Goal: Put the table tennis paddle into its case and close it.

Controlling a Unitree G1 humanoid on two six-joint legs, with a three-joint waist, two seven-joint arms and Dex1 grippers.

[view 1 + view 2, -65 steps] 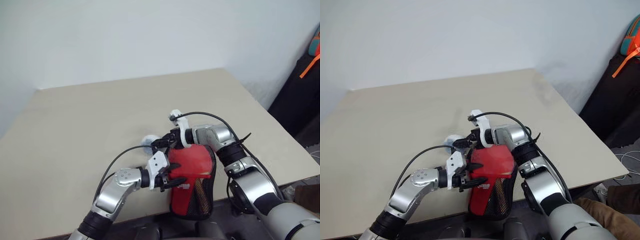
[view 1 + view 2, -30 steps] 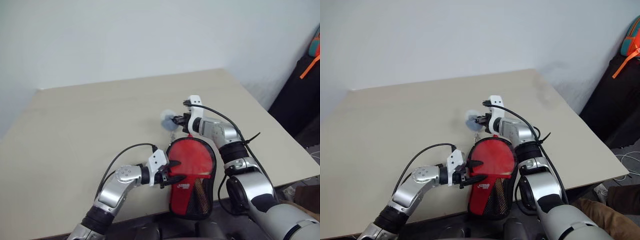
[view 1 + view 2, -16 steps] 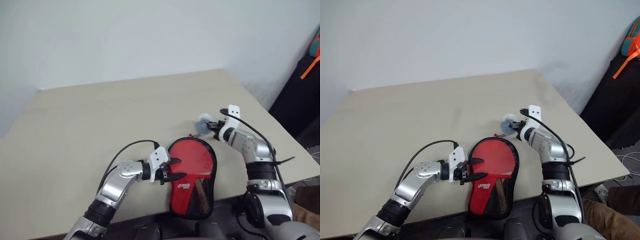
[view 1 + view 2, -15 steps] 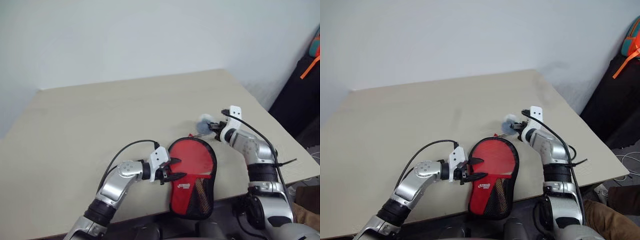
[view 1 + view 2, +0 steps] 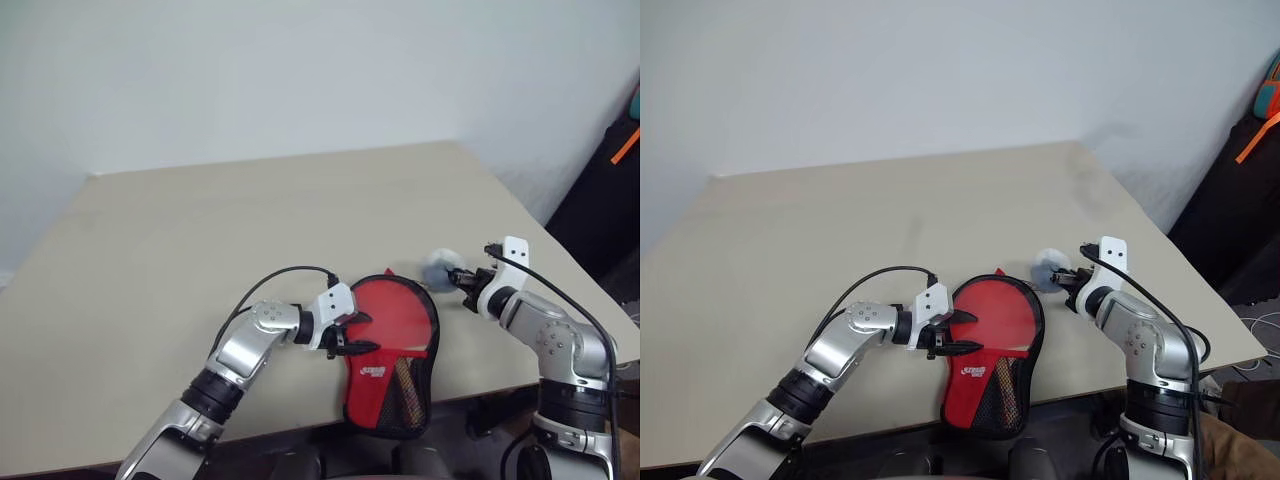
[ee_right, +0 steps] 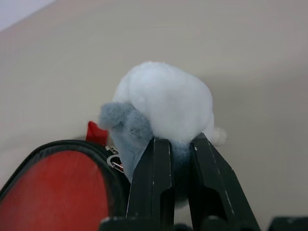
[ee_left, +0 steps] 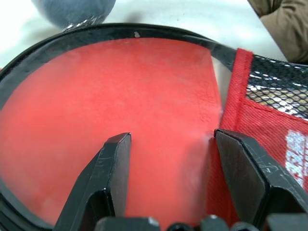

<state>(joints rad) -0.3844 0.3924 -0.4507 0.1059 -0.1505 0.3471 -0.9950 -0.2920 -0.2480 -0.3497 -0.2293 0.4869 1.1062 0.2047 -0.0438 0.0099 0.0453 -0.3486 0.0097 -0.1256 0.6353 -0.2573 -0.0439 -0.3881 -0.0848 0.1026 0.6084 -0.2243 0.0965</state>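
Note:
The case [image 5: 372, 400] lies flat at the table's front edge, its narrow end hanging over it. Through its clear half shows the table tennis paddle [image 5: 398, 312], red face up; the handle sits under the mesh [image 5: 407, 388]. My left gripper [image 5: 372, 333] is open at the case's left side, its fingers [image 7: 113, 163] spread over the clear cover. To the right of the case's round end, my right gripper [image 5: 457, 278] is shut on a fluffy grey-white ball [image 6: 166, 103]. The ball hangs by the zip pull [image 6: 113, 161] on the case's black rim.
The beige table [image 5: 200, 230] stretches wide behind and to the left of the case. Its right edge [image 5: 560, 270] runs close behind my right arm. A dark object with an orange strap [image 5: 610, 170] stands off the table at the right.
My right gripper has carried the fluffy ball from the case's upper left, round its top, to its right side. The left gripper stays at the case's left edge. The view has shifted slightly.

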